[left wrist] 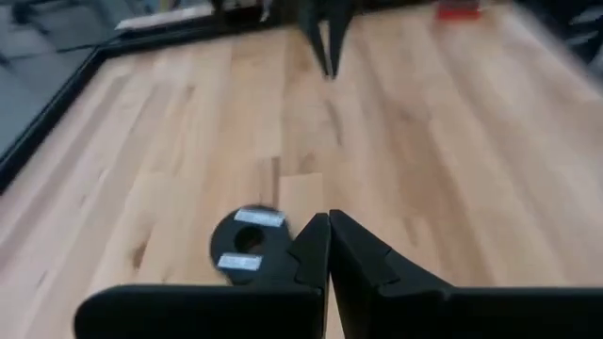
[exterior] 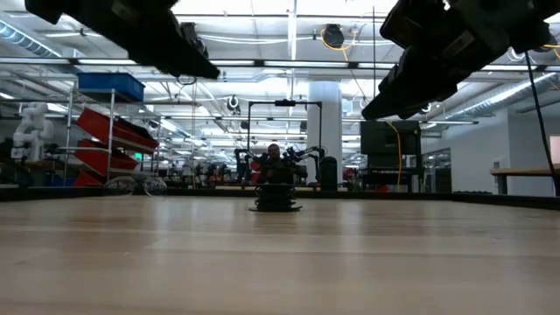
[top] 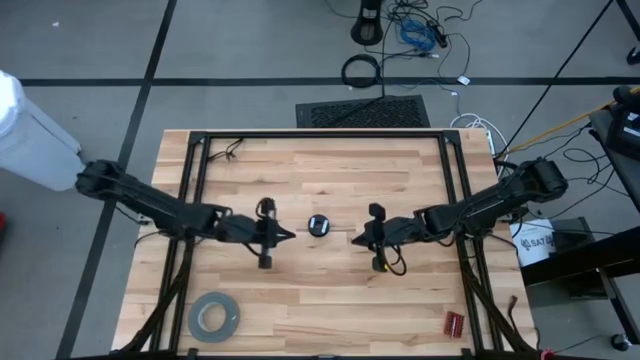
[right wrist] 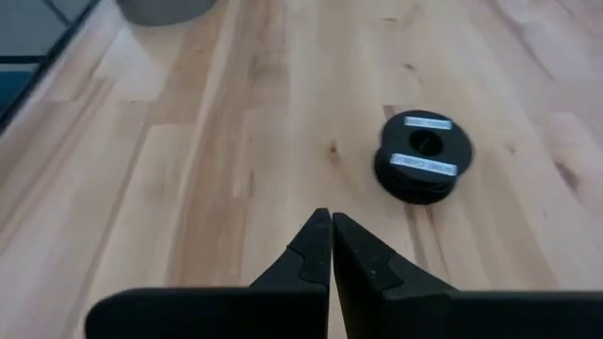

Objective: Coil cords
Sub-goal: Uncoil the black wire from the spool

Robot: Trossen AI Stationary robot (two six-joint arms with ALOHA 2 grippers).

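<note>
— What's on the worktop [top: 320, 290]?
— Pale wood planks in a dark frame, a grey tape roll [top: 214, 316] near one corner, a small red thing [top: 455, 324] near another.
— And the cord?
— Wound on its black disc [top: 319, 225], mid-worktop, between both hands.
— The hands?
— Left hand [top: 288, 236] and right hand [top: 357, 238] pinched closed, empty, off the surface (tips facing the disc).
— Beyond?
— A big hall with red shelving [exterior: 109, 140].

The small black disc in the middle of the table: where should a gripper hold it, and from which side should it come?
The small black disc lies flat between the left gripper and the right gripper, both shut. Probably best: come straight down from above and pinch across its round outer edge, since the low sides leave little to grip from the side.
</note>
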